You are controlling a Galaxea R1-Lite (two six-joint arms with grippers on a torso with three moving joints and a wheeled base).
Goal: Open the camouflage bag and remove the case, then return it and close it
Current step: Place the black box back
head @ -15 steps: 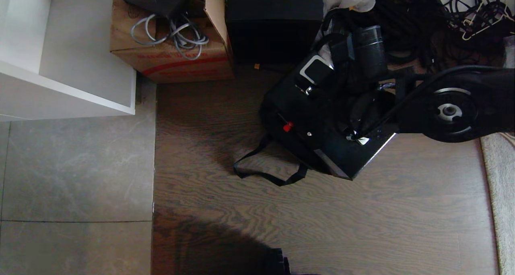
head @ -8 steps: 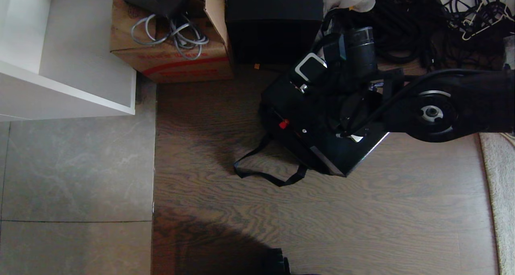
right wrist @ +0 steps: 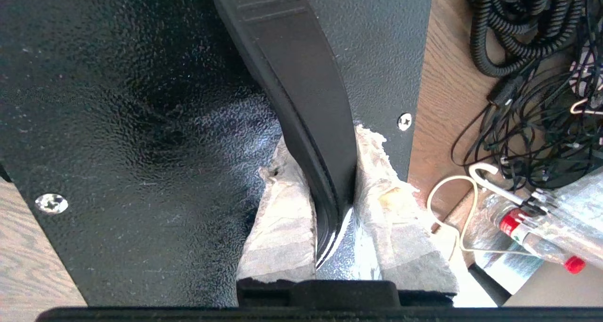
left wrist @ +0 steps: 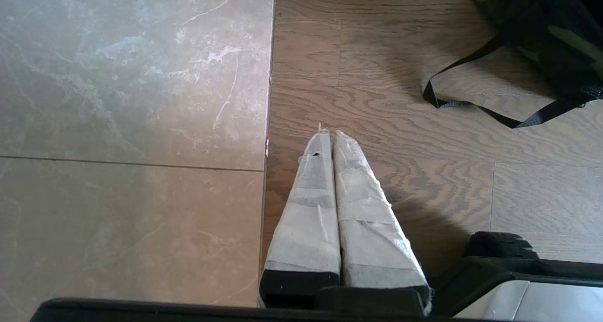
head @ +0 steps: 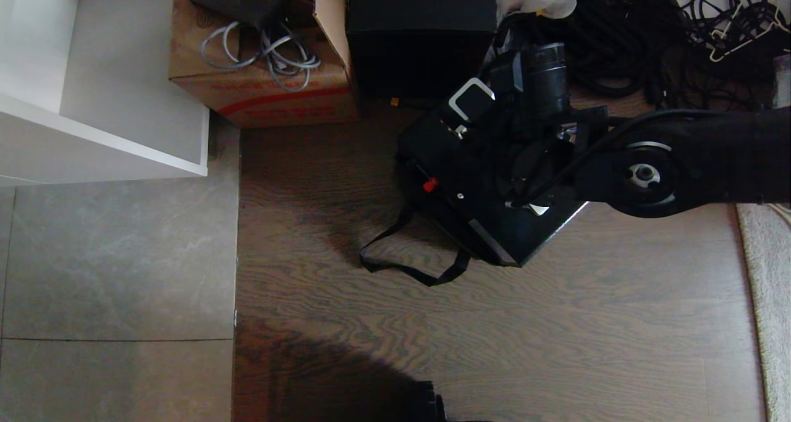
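Note:
The case [head: 476, 193] is a flat black hard box with a small red spot [head: 430, 185]. It hangs tilted over the wood floor, right of centre in the head view. My right gripper [right wrist: 325, 143] is shut on the case's black handle [right wrist: 292, 53], and the textured case top [right wrist: 118, 100] fills the right wrist view. Part of the camouflage bag [left wrist: 556, 34] shows under the case, its black strap [head: 408, 267] looped on the floor. My left gripper [left wrist: 328, 133] hangs shut and empty over the wood just right of the seam between tile and wood.
Behind the case stand a brown cardboard box [head: 259, 70] with grey cables and a tall black box [head: 420, 33]. A white cabinet [head: 93, 88] is at far left. Tangled black cables [head: 667, 33] lie at the back right, and a pale rug [head: 766, 286] edges the right.
My right arm has carried the case a little to the left and farther away in the head view. The strap on the floor and the left arm have not moved.

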